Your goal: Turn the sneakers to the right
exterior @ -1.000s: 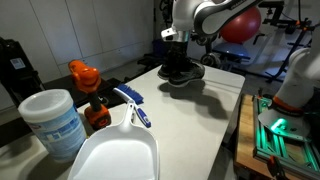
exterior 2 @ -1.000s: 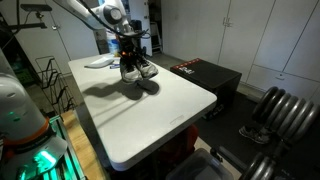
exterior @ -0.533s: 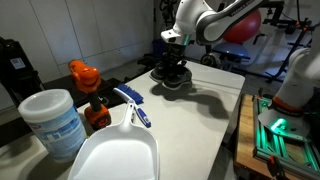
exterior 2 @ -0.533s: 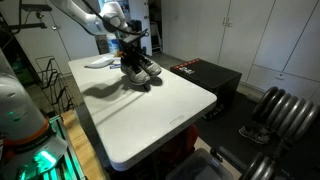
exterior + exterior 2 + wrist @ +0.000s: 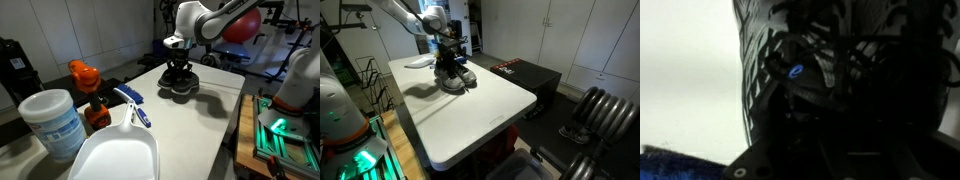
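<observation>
Sneakers (image 5: pixel 180 79) hang directly beneath the jaws above the white bench (image 5: pixel 205 125), toward its far end in an exterior view and near its back edge in the other (image 5: pixel 453 72). The jaws come straight down from the arm (image 5: pixel 205 17) and grasp the pair from above. Their tips are buried among the dark uppers and laces, so exactly where they pinch cannot be made out. In one exterior view the two shoes read as one dark lump with paler soles, and which way the toes point is hard to tell. The wrist view is mostly dark: a shoe's mesh upper (image 5: pixel 775 70) fills much of it just under the jaws, blurred and cut off on every side, with pale bench (image 5: pixel 685 70) beside it. Well in front of the jaws, a white dustpan (image 5: pixel 110 152) beside a tub (image 5: pixel 55 122) is cropped by the frame.
</observation>
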`<state>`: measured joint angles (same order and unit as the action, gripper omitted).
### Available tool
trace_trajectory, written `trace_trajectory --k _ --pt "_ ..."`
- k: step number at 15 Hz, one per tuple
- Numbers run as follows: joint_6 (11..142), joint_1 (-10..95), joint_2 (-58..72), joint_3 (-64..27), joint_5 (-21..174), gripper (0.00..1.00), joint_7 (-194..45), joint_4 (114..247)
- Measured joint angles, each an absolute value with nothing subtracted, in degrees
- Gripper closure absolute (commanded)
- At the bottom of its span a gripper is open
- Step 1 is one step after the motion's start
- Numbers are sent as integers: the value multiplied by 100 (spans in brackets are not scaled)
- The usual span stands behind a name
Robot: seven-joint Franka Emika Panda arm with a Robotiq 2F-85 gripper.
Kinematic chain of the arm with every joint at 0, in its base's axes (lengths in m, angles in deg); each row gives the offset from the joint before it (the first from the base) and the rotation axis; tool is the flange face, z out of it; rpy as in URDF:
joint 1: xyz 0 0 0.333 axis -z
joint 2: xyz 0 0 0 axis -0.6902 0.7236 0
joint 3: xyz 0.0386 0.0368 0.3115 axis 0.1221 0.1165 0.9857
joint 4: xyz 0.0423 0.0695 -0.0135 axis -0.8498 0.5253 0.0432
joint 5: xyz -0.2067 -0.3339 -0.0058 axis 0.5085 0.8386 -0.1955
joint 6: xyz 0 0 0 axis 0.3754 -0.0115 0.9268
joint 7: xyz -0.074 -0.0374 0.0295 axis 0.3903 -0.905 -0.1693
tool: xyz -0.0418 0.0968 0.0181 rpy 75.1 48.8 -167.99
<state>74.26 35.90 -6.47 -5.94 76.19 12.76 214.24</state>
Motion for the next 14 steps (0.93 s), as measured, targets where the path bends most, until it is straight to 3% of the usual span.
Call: trace_trajectory --k 14 --pt "6967 3590 -647 -598 8218 94 904 21402"
